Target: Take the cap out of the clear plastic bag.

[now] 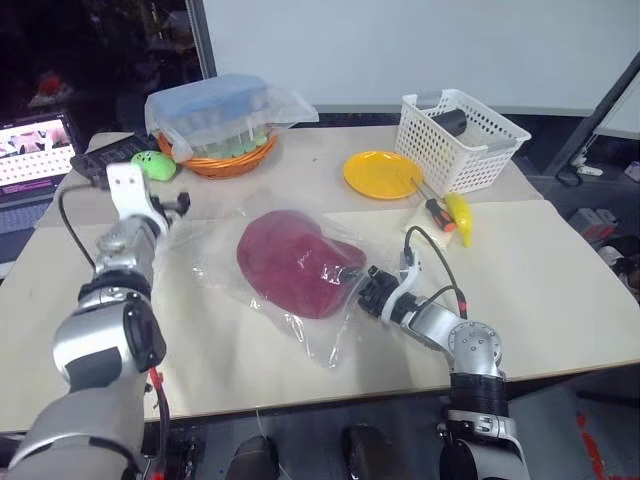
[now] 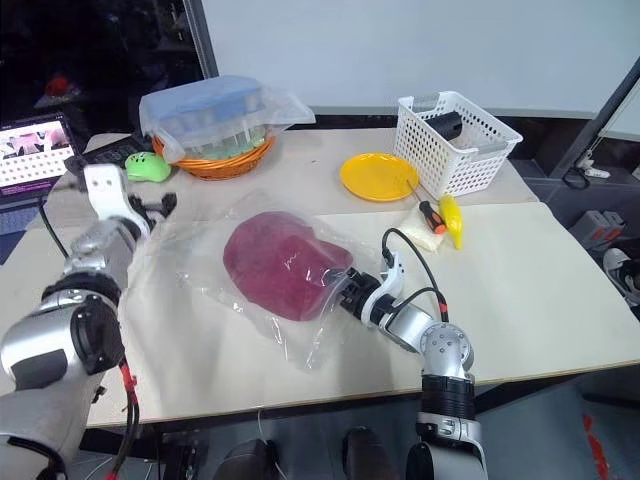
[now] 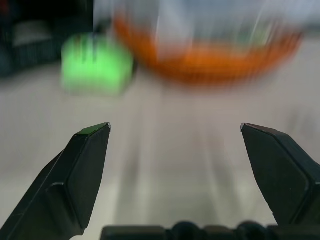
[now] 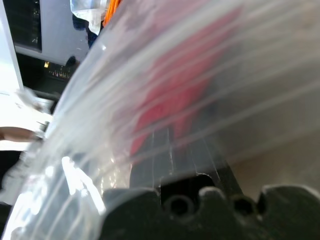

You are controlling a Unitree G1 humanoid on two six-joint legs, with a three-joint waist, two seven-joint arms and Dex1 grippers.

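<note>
Setting: Beige bench (image 1: 560, 290) fills most of the head views, with a white wall in the upper part of the frame and a dark area with a lit laptop screen (image 1: 35, 150) at the upper left.
Task thing, bag: we see the clear plastic bag (image 1: 215, 262) lying flat and crinkled at the centre of the frame.
Task thing, cap: the cap (image 1: 290, 260) is dark red and lies fully inside the bag, in the middle of the frame.
Progress: we judge the task barely begun; the cap is not out, and no part of it shows past the plastic.
What is left: we think the bag mouth has to be opened or held down, and the cap drawn clear.
Right end effector: the right end effector (image 1: 358, 287) sits at the bag's edge, just right of centre, its fingers pressed together. In its wrist view the plastic drapes right over them with the red cap behind, so we read it as pinching the bag; whether the cap's cloth is also caught we cannot tell.
Left end effector: the left end effector (image 3: 175, 131) is spread wide and holds nothing. It hangs at the left of the frame, apart from the bag, pointing toward the green toy (image 1: 153, 164) and the orange basket (image 1: 215, 160) at the upper left.
</note>
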